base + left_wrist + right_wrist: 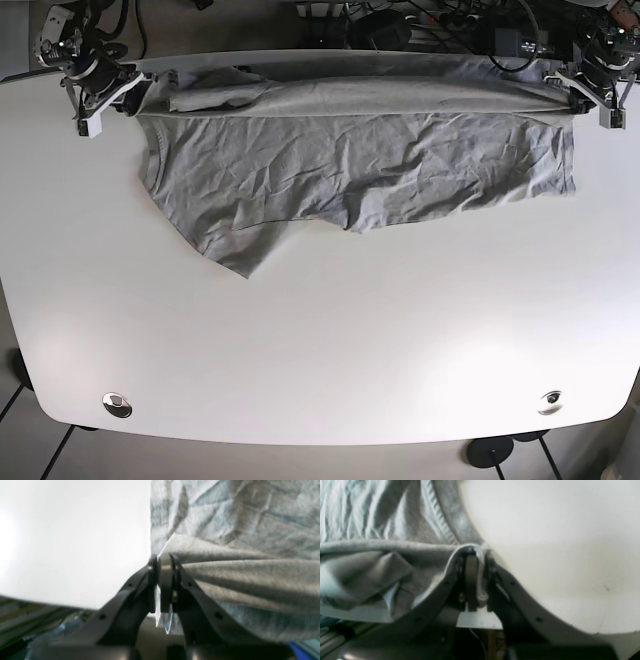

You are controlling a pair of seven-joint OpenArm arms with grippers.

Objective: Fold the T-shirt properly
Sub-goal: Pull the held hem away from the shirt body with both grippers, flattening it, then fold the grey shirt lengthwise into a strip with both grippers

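Observation:
A grey T-shirt lies spread across the far half of the white table, its far edge lifted and stretched between the two grippers. My left gripper at the base view's far right is shut on the shirt's corner; in the left wrist view the jaws pinch a fold of grey cloth. My right gripper at the far left is shut on the other corner; in the right wrist view it clamps the cloth's hem. A sleeve hangs toward the front left.
Cables and equipment lie behind the table's far edge. Two round metal fittings sit near the front corners, one at the left and one at the right. The table's front half is bare white surface.

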